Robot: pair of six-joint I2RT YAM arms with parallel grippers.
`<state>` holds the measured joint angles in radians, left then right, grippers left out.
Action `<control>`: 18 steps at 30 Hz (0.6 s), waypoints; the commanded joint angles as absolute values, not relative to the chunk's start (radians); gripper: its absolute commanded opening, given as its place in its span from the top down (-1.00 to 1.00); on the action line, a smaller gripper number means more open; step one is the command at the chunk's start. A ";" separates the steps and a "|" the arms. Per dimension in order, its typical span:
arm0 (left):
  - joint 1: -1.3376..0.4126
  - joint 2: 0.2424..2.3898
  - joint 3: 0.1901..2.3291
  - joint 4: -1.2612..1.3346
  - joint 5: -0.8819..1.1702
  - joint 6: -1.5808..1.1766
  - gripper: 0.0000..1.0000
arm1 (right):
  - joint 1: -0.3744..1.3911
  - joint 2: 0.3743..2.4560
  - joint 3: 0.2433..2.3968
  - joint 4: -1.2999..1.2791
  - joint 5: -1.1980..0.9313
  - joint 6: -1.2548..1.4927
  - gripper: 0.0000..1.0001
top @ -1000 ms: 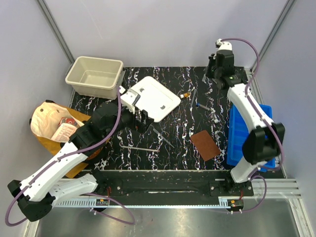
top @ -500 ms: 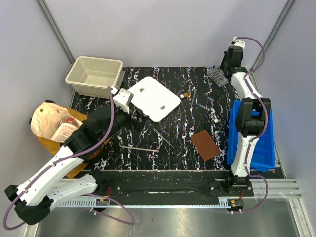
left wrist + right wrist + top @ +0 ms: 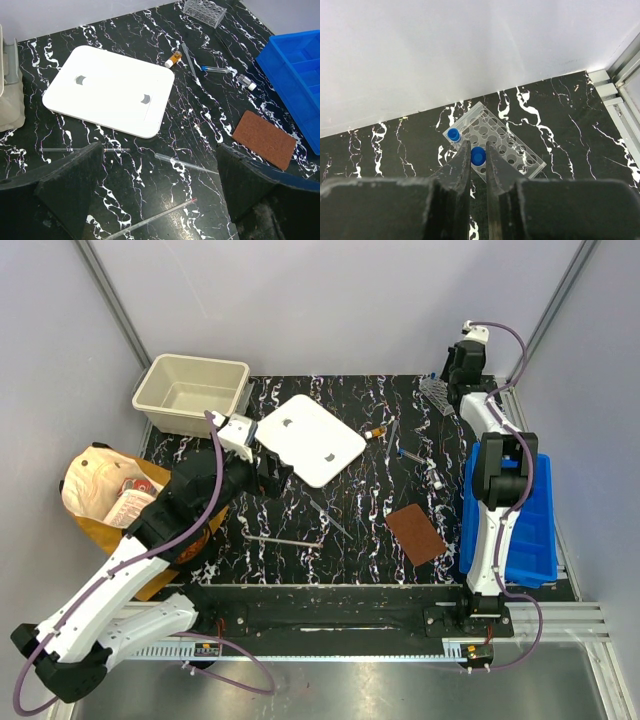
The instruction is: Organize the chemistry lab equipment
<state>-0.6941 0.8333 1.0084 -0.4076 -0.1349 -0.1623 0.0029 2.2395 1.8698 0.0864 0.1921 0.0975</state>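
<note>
While the right pincer [image 3: 477, 145] stands clenched on a blue-capped clear tube [image 3: 478, 156] over the small clear plastic tube rack [image 3: 506, 146] in the far right corner of the black, white-veined bench [image 3: 350, 490], the left pincer [image 3: 159, 147] hangs released and empty, left of centre, beside a white rounded rectangular lid [image 3: 110, 90]. A second blue cap [image 3: 453, 134] sits in the rack's corner hole.

The loose pieces look light, hard and smooth, probably glass or thin plastic. They would likely roll at a nudge, slip in a slack grip and crack under a hard one. The slim clear pipette [image 3: 185, 164] and the long thin silvery rod [image 3: 283, 540], both lying flat near of the lid, seem best taken at mid-shaft, jaws square across the length and fingertips down to the bench. The small white-capped amber vial [image 3: 173, 58], the loose blue-capped tube [image 3: 216, 69] and the stubby white-capped vial [image 3: 246, 82] are strewn in a line between the lid and the deep blue compartment bin [image 3: 295, 60] at right. Each would probably take a gentle grip on the body just below the cap. The rack itself appears stiff and light.

To the eye the set is slight: see-through shafts that half vanish against the marbled top, picked out mostly by their bright caps, and a rack of round holes in rows.
</note>
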 commanded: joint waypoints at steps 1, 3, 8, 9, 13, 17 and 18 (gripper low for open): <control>-0.689 0.838 1.005 -0.354 -0.121 -0.176 -0.98 | 0.006 2.250 1.861 0.198 0.164 0.078 0.74; -0.686 0.842 1.005 -0.353 -0.124 -0.176 -0.98 | 0.008 2.255 1.855 0.198 0.156 0.081 0.74; -0.686 0.847 1.005 -0.354 -0.130 -0.175 -0.98 | 0.008 2.272 1.850 0.213 0.143 0.071 0.73; -0.684 0.847 1.005 -0.356 -0.130 -0.175 -0.98 | 0.006 2.275 1.844 0.224 0.126 0.060 0.72; -0.683 0.839 1.000 -0.353 -0.138 -0.175 -0.98 | 0.008 2.292 1.839 0.241 0.092 0.034 0.71; -0.684 0.839 1.002 -0.353 -0.138 -0.173 -0.98 | 0.006 2.301 1.839 0.238 0.106 0.012 0.71; -0.683 0.841 1.002 -0.353 -0.135 -0.175 -0.98 | 0.006 2.302 1.839 0.235 0.109 0.006 0.71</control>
<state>-0.6880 0.8463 1.0050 -0.4011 -0.1352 -0.1661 0.0029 2.2917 1.8450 0.1829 0.1123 0.0486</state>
